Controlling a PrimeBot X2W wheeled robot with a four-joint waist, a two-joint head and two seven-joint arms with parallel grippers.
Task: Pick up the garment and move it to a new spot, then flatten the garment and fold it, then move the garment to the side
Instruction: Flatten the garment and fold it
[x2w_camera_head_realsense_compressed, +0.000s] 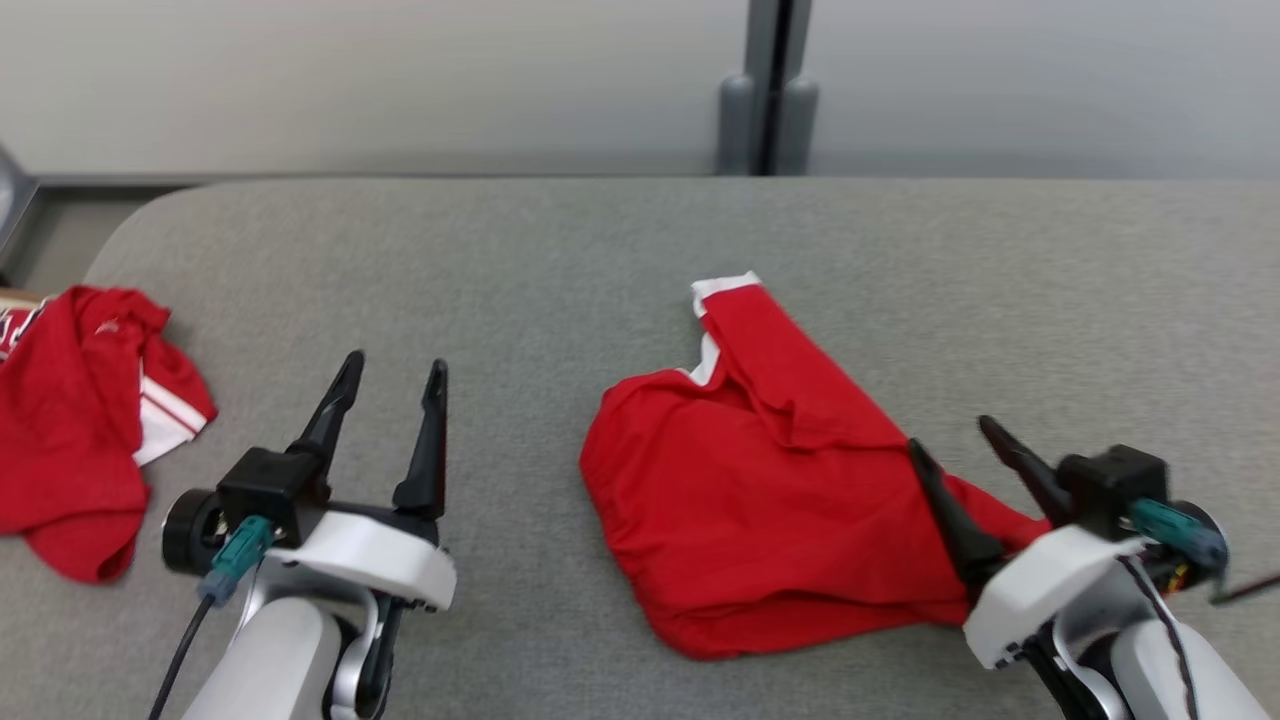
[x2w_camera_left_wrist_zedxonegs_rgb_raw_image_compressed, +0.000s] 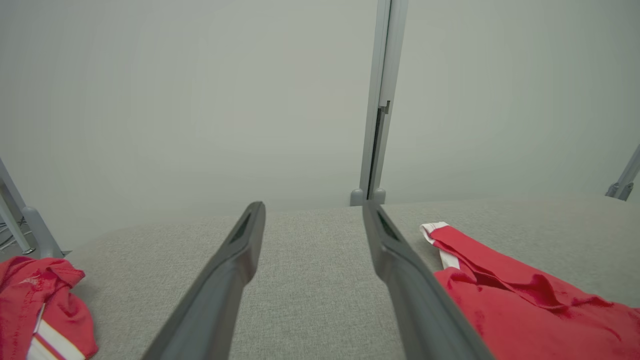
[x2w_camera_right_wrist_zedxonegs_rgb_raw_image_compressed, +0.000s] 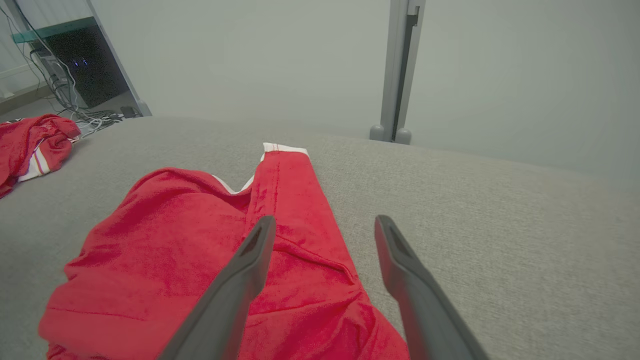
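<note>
The garment (x2w_camera_head_realsense_compressed: 760, 500) lies on the table (x2w_camera_head_realsense_compressed: 560, 250), right of centre; a second garment (x2w_camera_head_realsense_compressed: 70, 430) lies at the left edge.

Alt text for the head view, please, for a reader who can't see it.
A crumpled red garment with white trim lies right of centre on a grey fabric table, with the open right gripper at its near right corner. The open left gripper is over bare table, and a second red garment is bunched at the left edge.
</note>
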